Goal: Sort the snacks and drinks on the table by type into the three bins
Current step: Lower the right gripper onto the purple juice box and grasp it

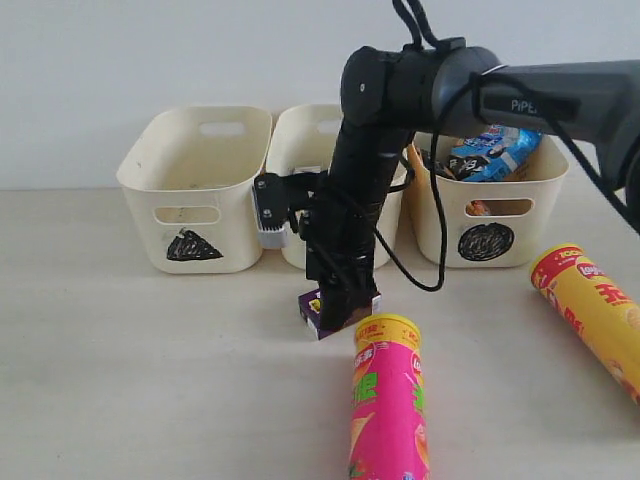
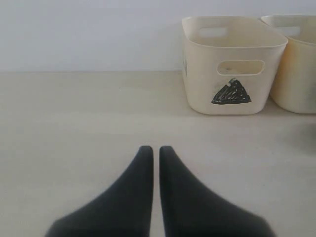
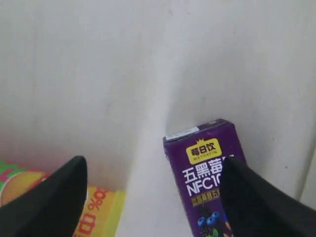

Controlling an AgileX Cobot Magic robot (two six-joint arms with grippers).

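Observation:
The dark purple carton (image 1: 314,314) (image 3: 200,170) lies on the table in front of the middle bin (image 1: 300,140). My right gripper (image 1: 342,300) (image 3: 153,170) hangs open right above it, with one finger over the carton's edge and the other beside the pink tube (image 1: 388,410) (image 3: 96,212). The yellow-orange tube (image 1: 597,310) lies at the right. The blue-white-black bag (image 1: 495,152) sits in the circle bin (image 1: 500,235), and something orange shows through that bin's handle. The triangle bin (image 1: 195,190) (image 2: 229,64) stands on the left. My left gripper (image 2: 155,150) is shut over bare table. No blue-and-white carton is visible.
The three bins stand in a row along the back wall. The right arm and its cable cross in front of the middle bin (image 2: 296,59). The pink tube's yellow rim lies close to the purple carton.

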